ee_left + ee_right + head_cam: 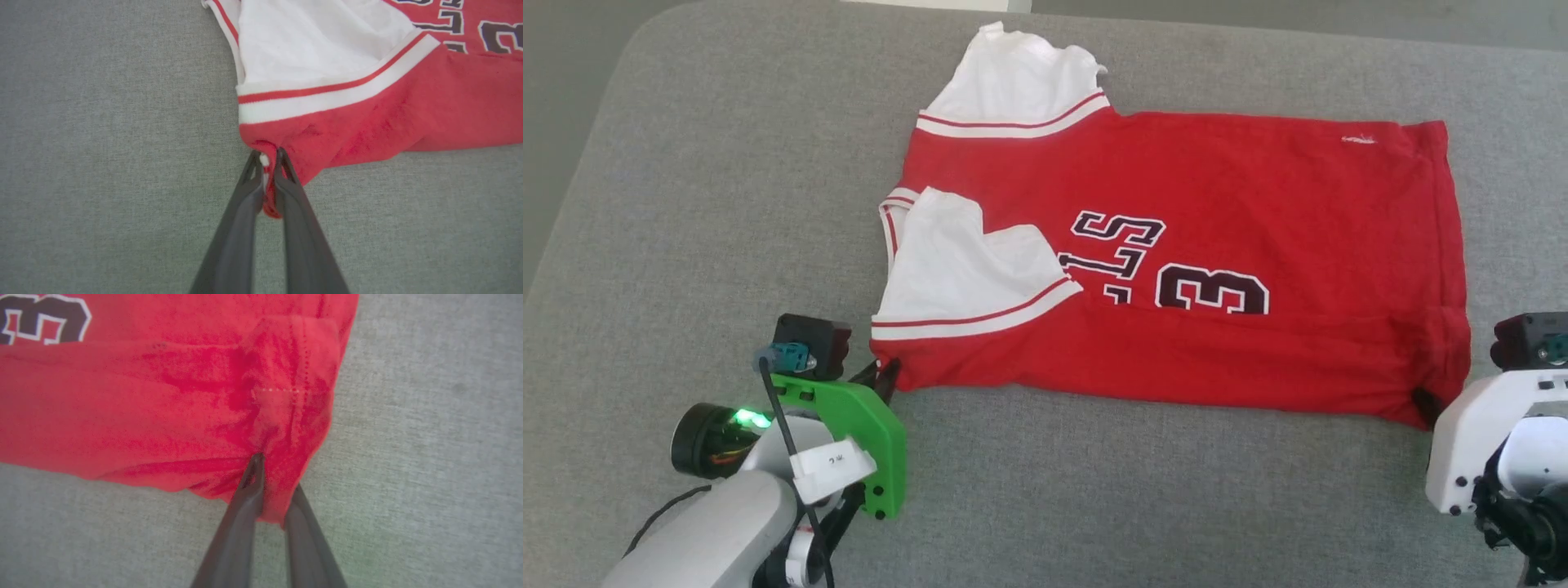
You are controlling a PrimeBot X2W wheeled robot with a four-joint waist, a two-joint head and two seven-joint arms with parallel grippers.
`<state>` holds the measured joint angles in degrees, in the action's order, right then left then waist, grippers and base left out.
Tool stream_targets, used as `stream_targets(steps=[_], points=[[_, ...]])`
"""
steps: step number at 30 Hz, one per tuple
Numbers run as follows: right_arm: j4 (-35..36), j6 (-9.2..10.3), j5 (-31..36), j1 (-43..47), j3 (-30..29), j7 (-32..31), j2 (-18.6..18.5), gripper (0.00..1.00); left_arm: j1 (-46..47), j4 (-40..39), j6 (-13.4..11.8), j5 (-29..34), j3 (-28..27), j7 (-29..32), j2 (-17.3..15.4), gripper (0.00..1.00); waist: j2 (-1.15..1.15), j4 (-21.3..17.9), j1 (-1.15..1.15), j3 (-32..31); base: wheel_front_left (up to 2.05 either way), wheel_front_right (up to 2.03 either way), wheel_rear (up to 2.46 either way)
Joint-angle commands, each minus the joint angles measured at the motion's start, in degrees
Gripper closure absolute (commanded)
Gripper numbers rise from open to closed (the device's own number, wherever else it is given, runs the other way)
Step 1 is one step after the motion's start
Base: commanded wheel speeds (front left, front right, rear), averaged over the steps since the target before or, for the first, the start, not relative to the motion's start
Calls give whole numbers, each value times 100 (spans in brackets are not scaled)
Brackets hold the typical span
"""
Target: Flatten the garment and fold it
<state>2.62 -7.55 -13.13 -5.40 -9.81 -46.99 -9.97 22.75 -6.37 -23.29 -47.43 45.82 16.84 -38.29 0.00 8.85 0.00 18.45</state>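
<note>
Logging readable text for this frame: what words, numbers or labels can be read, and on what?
"3": black, white-outlined, on the garment chest; its lower part lies under a fold.
"S": beside it; the neighbouring letters are partly covered by the white sleeve and not readable.
Too small to read: small white mark near the hem; white tag on the left arm.

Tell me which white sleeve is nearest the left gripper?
The sleeve folded onto the red front, beside the letters, just above the left gripper. The other sleeve sticks out at the far edge.
</note>
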Motion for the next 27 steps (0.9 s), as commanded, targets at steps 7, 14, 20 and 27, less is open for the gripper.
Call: stream_targets(steps=[7,14,20,27], points=[[139,6,-515,321,42,-358,-372,100,-116,132,57,-32,9,16,-194,100,0,-91,0,-441,0,0,0],[601,6,-1032,757,-14,-800,-659,100,-414,-20,51,-105,89,109,-420,100,0,-127,0,-815,0,0,0],[915,6,-1251,1278,-92,-1082,-714,100,-791,-279,34,-183,262,266,-631,100,0,-111,0,-990,0,0,0],[917,6,-1227,1596,-193,-982,-626,100,-1155,-373,-16,-280,430,288,-616,100,0,-93,0,-1006,0,0,0]])
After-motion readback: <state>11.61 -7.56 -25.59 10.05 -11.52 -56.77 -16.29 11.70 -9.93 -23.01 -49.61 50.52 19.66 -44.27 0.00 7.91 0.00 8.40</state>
